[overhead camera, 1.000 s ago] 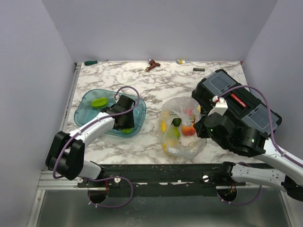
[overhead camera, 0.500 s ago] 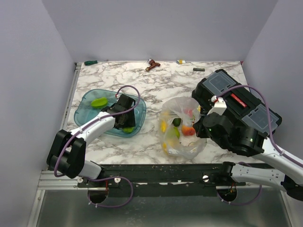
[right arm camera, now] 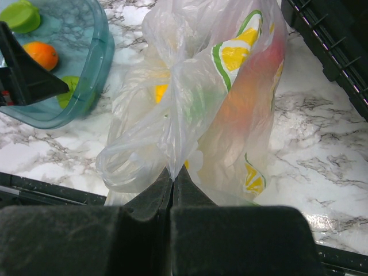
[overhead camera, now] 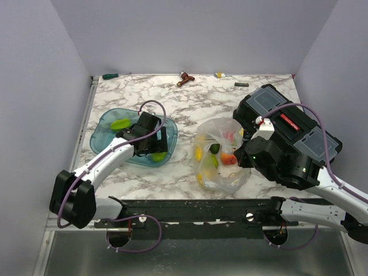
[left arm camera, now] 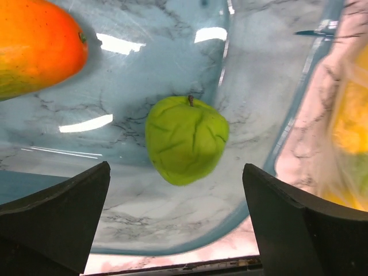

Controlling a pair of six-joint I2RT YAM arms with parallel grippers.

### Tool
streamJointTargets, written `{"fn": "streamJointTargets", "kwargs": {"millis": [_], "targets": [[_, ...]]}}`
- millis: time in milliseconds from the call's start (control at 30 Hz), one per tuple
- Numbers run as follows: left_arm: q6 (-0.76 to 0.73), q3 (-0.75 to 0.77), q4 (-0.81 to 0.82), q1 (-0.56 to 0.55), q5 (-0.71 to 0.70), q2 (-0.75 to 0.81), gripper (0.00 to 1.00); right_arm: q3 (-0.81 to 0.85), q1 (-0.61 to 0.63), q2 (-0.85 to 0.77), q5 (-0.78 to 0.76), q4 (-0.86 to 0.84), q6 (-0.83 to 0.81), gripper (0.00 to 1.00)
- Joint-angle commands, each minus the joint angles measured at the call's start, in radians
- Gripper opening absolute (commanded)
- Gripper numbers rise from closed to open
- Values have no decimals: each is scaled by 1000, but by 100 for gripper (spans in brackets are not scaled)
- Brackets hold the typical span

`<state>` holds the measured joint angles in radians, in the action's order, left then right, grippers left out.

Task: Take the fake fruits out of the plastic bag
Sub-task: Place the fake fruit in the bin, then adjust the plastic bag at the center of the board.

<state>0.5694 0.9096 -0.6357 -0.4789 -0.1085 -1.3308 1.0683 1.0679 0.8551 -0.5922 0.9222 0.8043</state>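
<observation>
Fruits are lying in two places at this moment, and I am taking the teal tray as my reference. Inside the tray, near its right edge, a green fruit shaped like an apple is resting on the tray floor. A flat green fruit is sitting near the far left corner of the tray. An orange-red fruit is lying between these two and is touching neither. My left gripper is hovering over the apple-shaped one with its fingers spread wide, one on each side. It is holding nothing, and I am not seeing contact with the fruit.

Just beside the tray on its right, the plastic bag is standing crumpled on the marble table. Through its clear wall I am seeing yellow, green and red-orange fruits inside. My right gripper is at the side of the bag away from the tray, and its fingers are pressing fully together on a gathered fold of the plastic. Further right from the tray, beyond the bag, a black case is lying on the table.
</observation>
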Motion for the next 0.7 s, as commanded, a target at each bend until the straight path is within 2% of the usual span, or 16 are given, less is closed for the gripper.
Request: {"fn": "streamJointTargets", "kwargs": {"millis": [0, 133, 267, 333, 433, 533, 667], "targets": [[-14, 50, -42, 3, 90, 130, 95, 4, 7, -8, 5, 8, 9, 1], [3, 21, 55, 2, 309, 305, 90, 8, 7, -9, 1, 8, 10, 1], [100, -99, 359, -13, 616, 474, 89, 20, 7, -14, 6, -2, 8, 1], [153, -144, 496, -46, 697, 508, 89, 26, 7, -18, 14, -19, 2, 1], [166, -149, 562, -148, 717, 489, 86, 27, 7, -29, 32, -47, -7, 1], [127, -118, 560, -283, 651, 440, 82, 24, 8, -53, 65, -102, -28, 1], [120, -104, 605, -379, 640, 383, 79, 19, 8, -90, 87, -203, -55, 1]]}}
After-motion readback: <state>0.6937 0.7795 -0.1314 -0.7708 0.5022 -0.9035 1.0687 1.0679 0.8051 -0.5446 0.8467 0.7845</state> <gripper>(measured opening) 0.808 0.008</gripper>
